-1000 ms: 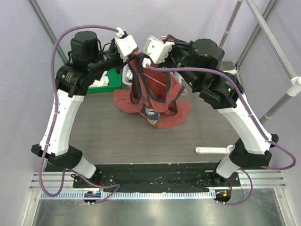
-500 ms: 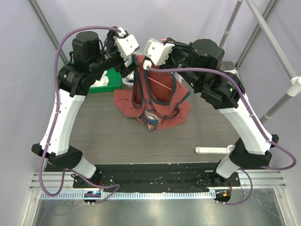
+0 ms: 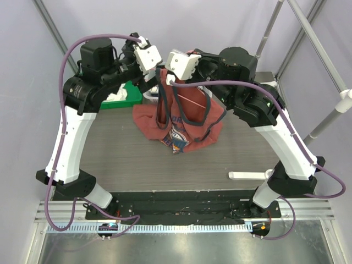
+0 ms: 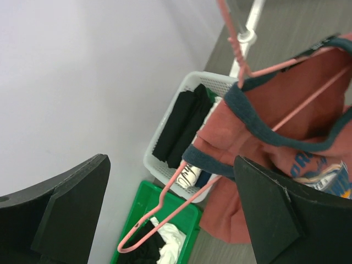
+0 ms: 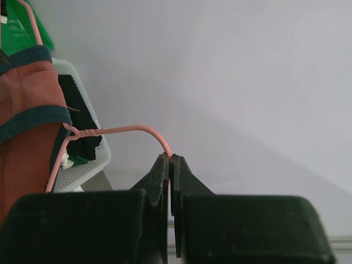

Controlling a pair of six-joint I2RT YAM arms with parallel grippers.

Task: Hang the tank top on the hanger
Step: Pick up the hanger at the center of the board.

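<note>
My right end effector [image 5: 169, 159] pinches the hanger [image 5: 126, 129] by its hook, so the tank top [image 4: 236, 129] hangs from it; the left end effector [image 4: 170, 158], at 9 o'clock, stands open.

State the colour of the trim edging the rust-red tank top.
Navy trim, clearest in the left wrist view.

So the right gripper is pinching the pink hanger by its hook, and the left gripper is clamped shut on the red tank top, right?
Not quite. The left gripper is wide open and grips nothing. The left wrist view shows its jaws spread apart, with the tank top hanging beyond them. The right gripper does pinch the hanger by its hook.
</note>
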